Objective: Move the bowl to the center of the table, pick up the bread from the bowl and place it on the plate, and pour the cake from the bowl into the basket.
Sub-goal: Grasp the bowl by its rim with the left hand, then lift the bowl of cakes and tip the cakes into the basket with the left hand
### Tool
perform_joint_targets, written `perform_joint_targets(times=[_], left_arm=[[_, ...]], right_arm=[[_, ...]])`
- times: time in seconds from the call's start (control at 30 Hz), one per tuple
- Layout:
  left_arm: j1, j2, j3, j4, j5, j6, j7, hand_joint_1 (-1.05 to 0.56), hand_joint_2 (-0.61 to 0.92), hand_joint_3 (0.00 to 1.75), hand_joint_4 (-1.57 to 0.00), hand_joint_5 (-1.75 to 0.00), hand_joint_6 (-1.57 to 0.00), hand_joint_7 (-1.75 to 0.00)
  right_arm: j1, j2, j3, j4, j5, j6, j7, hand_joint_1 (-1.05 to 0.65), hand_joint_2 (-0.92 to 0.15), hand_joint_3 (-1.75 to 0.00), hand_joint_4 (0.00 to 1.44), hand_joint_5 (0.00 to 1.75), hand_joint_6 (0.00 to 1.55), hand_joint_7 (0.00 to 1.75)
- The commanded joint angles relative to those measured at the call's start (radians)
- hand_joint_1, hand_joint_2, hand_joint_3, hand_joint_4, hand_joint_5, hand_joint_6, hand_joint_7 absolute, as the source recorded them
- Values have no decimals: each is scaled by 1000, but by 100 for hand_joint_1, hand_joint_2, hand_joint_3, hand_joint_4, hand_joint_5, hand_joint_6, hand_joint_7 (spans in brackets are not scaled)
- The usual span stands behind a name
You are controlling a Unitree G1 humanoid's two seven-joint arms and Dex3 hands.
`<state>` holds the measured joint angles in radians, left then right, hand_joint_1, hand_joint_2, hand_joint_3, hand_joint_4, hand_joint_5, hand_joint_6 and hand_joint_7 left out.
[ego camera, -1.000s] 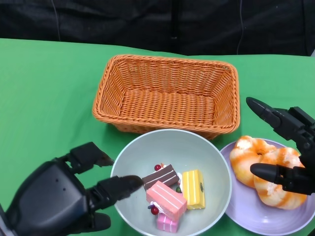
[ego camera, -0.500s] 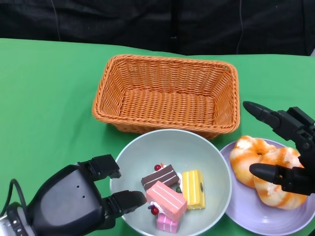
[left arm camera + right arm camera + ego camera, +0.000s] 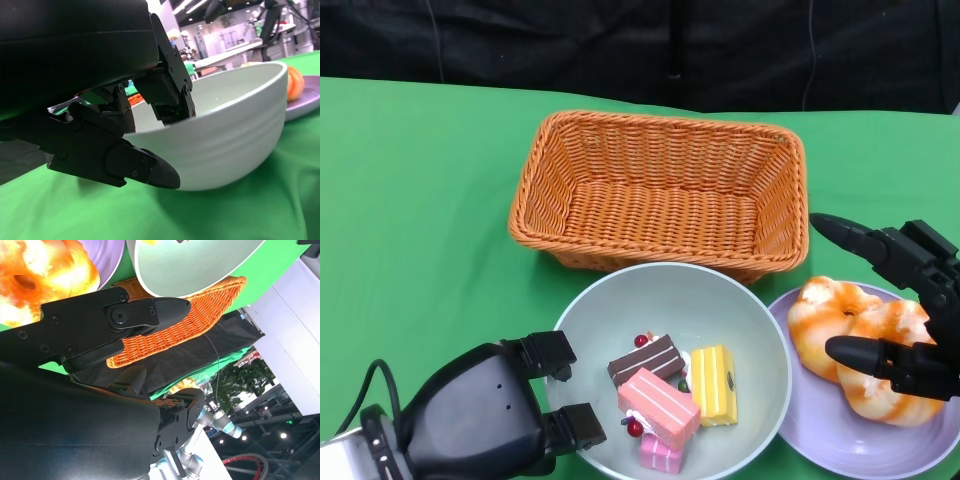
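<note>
So, left hand point(image 3: 495, 425) straddling the bowl point(image 3: 720, 300) rim at the table's point(image 3: 410, 200) near edge, cake point(image 3: 670, 385) inside. Right hand point(image 3: 900, 310) spread, empty, over bread point(image 3: 820, 310) on the plate point(image 3: 810, 425). Basket point(image 3: 660, 190) just behind.

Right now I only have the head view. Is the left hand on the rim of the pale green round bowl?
Observer: In the left wrist view, the left hand straddles the rim of the pale green round bowl, with one finger inside and one against the outer wall. I cannot tell whether it is squeezing.
Operator: Bowl lifted?
Observer: It doesn't look lifted. Its base appears to sit on the green cloth.
Operator: Right hand holding bread?
Observer: No. In the right wrist view, the right hand is spread and holds nothing. The orange glazed bread lies beside it on the purple plate.
</note>
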<state>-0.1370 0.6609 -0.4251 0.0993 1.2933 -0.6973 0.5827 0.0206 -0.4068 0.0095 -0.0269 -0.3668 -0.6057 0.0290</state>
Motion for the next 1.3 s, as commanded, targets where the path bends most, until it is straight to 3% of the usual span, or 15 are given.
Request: perform_joint_targets(times=[0.03, 0.23, 0.43, 0.67, 0.87, 0.97, 1.0, 1.07, 1.1, 1.2, 1.23, 1.3], left_arm=[[-44, 2, -54, 69, 33, 16, 71, -51, 87, 1, -53, -99, -77, -43], [-114, -8, -150, 177, 80, 54, 177, -46, 89, 0, -41, -119, -73, -45], [-173, -23, -228, 250, 96, 78, 252, -44, 86, 0, -40, -123, -72, -47], [-245, -50, -317, 344, 101, 77, 335, -39, 84, 0, -51, -125, -80, -59], [-267, -60, -356, 386, 68, 66, 338, -40, 85, 0, -60, -127, -85, -66], [-271, -54, -356, 375, 41, 47, 330, -40, 85, 0, -65, -138, -89, -75], [-271, -53, -355, 370, 36, 44, 330, -41, 85, 0, -71, -159, -87, -97], [-269, -49, -350, 351, 22, 39, 328, -40, 88, 1, -83, -171, -85, -125], [-268, -48, -349, 347, 17, 39, 326, -39, 90, 2, -87, -173, -83, -134], [-260, -42, -341, 316, 1, 36, 327, -39, 90, 2, -90, -174, -82, -140], [-250, -35, -331, 284, -13, 32, 324, -37, 91, 6, -95, -175, -80, -157], [-234, -24, -313, 236, -34, 29, 315, -35, 92, 10, -99, -175, -77, -170]], right_arm=[[9, -4, -6, -8, 12, -3, 4, -45, -92, -20, 0, 90, 15, 38], [15, -5, -7, -13, 10, 3, 8, -47, -92, -21, 0, 90, 15, 40], [19, -3, -7, -14, 12, 2, 12, -45, -92, -20, 1, 90, 15, 41], [17, 0, -6, -9, 10, -4, 8, -47, -92, -21, 2, 90, 14, 41], [25, 3, -6, -28, 8, 12, 13, -47, -92, -22, 2, 89, 12, 42], [25, 2, -6, -33, 7, 17, 14, -47, -92, -22, 2, 89, 12, 42], [24, 2, -5, -34, 7, 18, 14, -47, -92, -22, 2, 89, 12, 42], [24, 2, -5, -35, 6, 19, 13, -47, -92, -22, 2, 89, 12, 43], [24, 3, -5, -35, 6, 19, 13, -47, -92, -22, 2, 89, 12, 43], [24, 3, -5, -34, 7, 18, 13, -47, -92, -22, 2, 90, 11, 43], [24, 4, -5, -32, 8, 16, 12, -47, -92, -22, 2, 90, 11, 44], [23, 4, -5, -28, 6, 10, 9, -47, -92, -22, 3, 90, 11, 44]])
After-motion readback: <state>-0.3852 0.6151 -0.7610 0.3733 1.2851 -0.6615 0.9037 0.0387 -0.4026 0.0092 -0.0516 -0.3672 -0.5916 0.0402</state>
